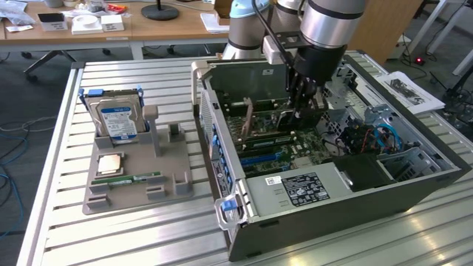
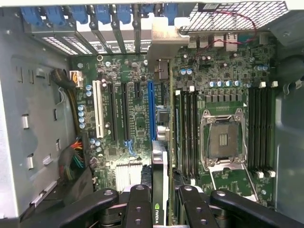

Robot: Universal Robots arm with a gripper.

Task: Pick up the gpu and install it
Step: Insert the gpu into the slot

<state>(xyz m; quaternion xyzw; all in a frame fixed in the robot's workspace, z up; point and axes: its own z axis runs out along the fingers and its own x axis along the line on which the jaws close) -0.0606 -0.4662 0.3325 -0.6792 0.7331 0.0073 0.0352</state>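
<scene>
The gpu (image 2: 163,142) shows edge-on in the wrist view as a thin card with a green logo near my fingers (image 2: 140,204) and a silver end bracket (image 2: 164,42) at the case's rear wall. My gripper (image 2: 164,209) is shut on it, one finger on each face. The card stands upright over the motherboard (image 2: 137,118), just beside the long blue slot (image 2: 151,109); whether it is seated I cannot tell. In the exterior view my gripper (image 1: 303,113) reaches down into the open computer case (image 1: 333,188), with the gpu (image 1: 275,119) below it.
On the exterior view's left, a grey holder tray (image 1: 137,191) carries a silver hard drive with blue label (image 1: 118,119), a processor chip (image 1: 109,162) and a green memory stick (image 1: 133,179). Inside the case are the processor socket (image 2: 223,137), memory slots (image 2: 187,133) and cable bundles (image 1: 369,138).
</scene>
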